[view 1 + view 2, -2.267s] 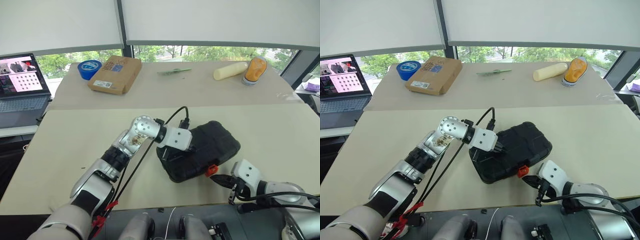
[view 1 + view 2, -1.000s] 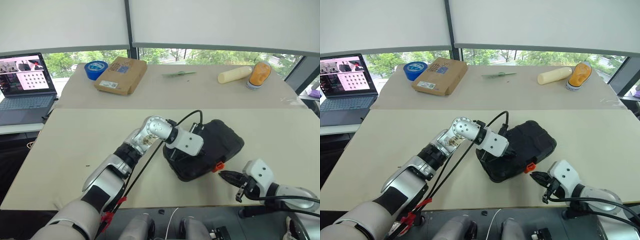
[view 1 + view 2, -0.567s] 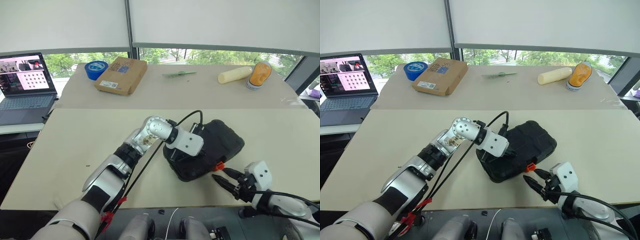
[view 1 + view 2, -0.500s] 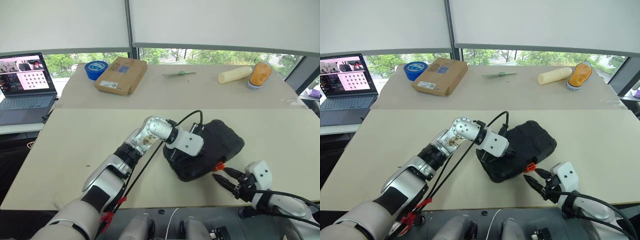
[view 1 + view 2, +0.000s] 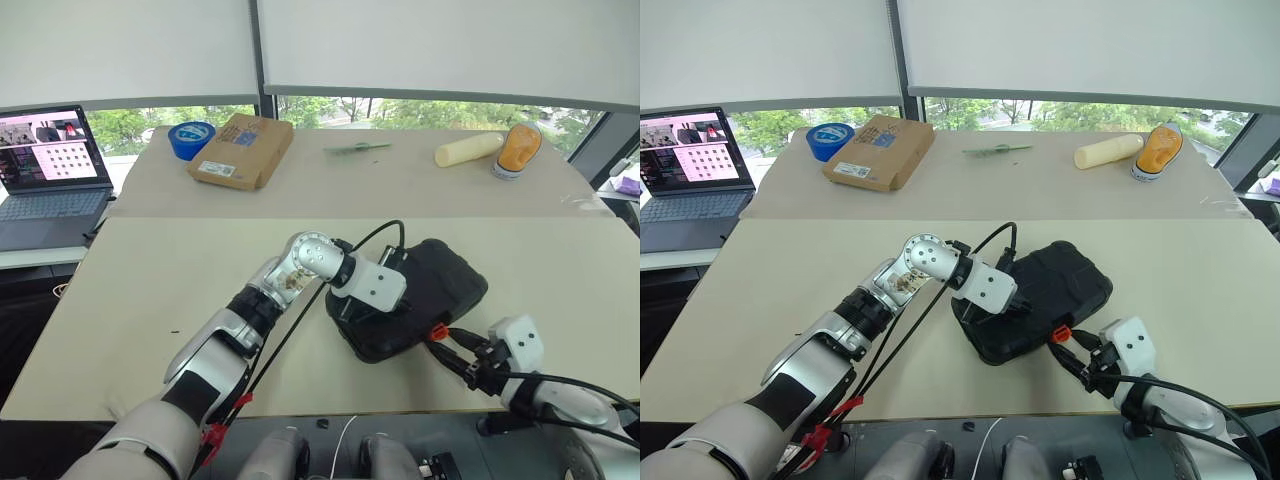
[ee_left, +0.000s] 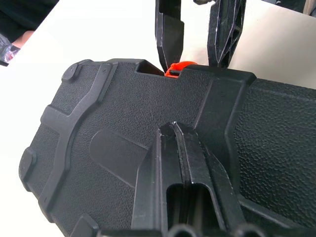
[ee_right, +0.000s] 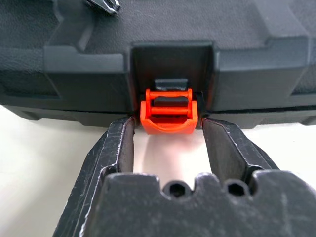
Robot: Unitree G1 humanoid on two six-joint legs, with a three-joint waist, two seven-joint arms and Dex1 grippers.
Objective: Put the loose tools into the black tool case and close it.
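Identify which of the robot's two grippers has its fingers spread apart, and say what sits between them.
The right gripper: its fingers stand either side of the orange latch on the black tool case. The left gripper presses shut fingers on the lid.

The black tool case (image 5: 410,300) lies between the two end effectors, cardboard box (image 5: 242,150) far behind.
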